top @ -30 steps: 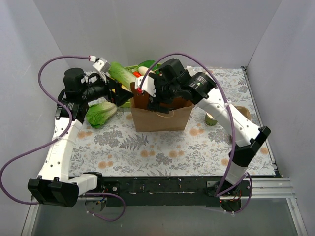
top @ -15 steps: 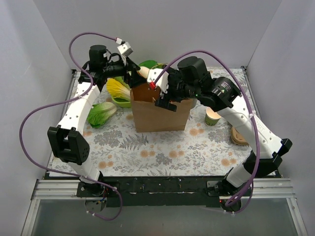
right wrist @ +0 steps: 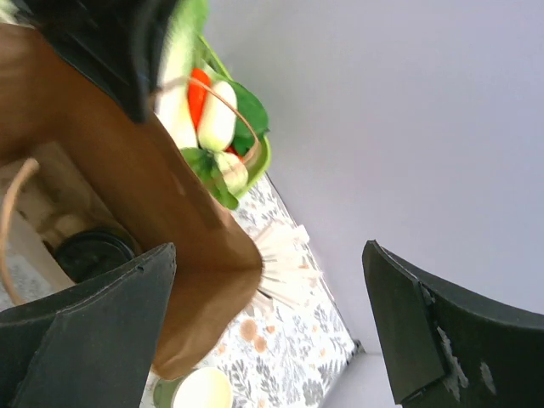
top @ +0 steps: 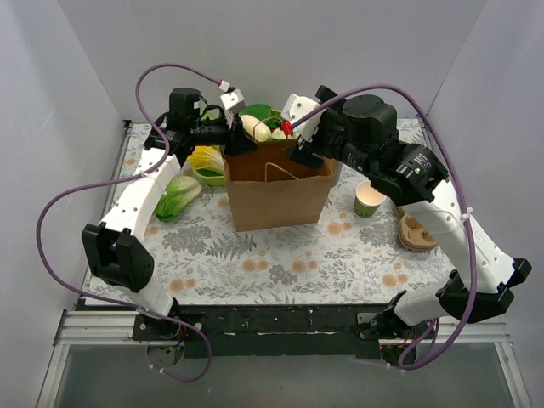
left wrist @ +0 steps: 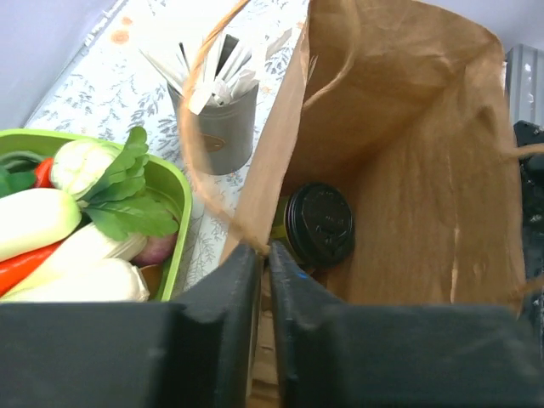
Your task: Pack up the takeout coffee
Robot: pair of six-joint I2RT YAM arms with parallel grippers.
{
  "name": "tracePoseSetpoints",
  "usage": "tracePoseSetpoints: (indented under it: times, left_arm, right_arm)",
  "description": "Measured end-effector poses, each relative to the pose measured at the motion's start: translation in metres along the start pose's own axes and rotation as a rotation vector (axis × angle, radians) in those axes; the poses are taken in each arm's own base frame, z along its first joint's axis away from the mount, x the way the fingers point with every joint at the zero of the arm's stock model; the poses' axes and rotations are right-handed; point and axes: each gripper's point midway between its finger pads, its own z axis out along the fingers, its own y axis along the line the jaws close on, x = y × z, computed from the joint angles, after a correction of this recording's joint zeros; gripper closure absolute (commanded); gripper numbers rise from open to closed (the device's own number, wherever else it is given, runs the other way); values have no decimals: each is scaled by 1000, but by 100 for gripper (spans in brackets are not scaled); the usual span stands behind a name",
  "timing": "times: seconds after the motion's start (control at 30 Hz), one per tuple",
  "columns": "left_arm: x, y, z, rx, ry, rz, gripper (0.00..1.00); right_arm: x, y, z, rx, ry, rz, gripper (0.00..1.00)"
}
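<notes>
The rim of the paper bag is pinched by the left pincer, seemingly to hold the mouth wide. The takeout coffee is seen deep inside. The right pincer is spread, empty.

Right gripper: fingers spread wide, nothing between them. Brown paper bag is upright and open, with a handle loop at its rim. Coffee sits at the bottom inside the bag, only the black lid seen. Green tray of vegetables is just beside the bag, far left. White straws fan out past the bag's far corner. Lidless cup, cream inside, stands on the floral mat, right of the bag. Dark blurred shape at the bag rim, can't tell what.
</notes>
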Motion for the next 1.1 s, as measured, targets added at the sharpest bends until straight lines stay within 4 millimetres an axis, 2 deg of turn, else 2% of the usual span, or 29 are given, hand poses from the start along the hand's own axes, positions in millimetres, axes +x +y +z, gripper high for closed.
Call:
tracePoseSetpoints:
  times: [0.13, 0.3, 0.43, 0.53, 0.67, 0.77, 0.93, 1.1]
  left_arm:
    - [-8, -22, -24, -27, -4, 30, 100]
    - [-23, -67, -64, -55, -29, 131, 100]
    - [-17, -103, -88, -72, -44, 205, 100]
    - [1, -126, -91, -56, -24, 233, 100]
    - [33, -143, -84, -19, 26, 237, 100]
    - [47, -154, -84, -7, 47, 246, 100]
    - [47, -175, -100, -2, 19, 293, 100]
    - [55, -200, -116, 25, -2, 304, 100]
  right_arm:
    - [20, -14, 4, 81, 51, -5, 2]
    - [53, -19, 16, 137, 144, 0, 2]
    - [74, -23, 20, 169, 196, 12, 2]
    - [88, -20, 20, 176, 225, 29, 2]
    - [98, -17, 17, 178, 241, 49, 2]
    - [100, -17, 13, 184, 241, 62, 2]
    - [101, -17, 5, 189, 232, 75, 2]
    - [111, -8, 3, 168, 248, 84, 2]
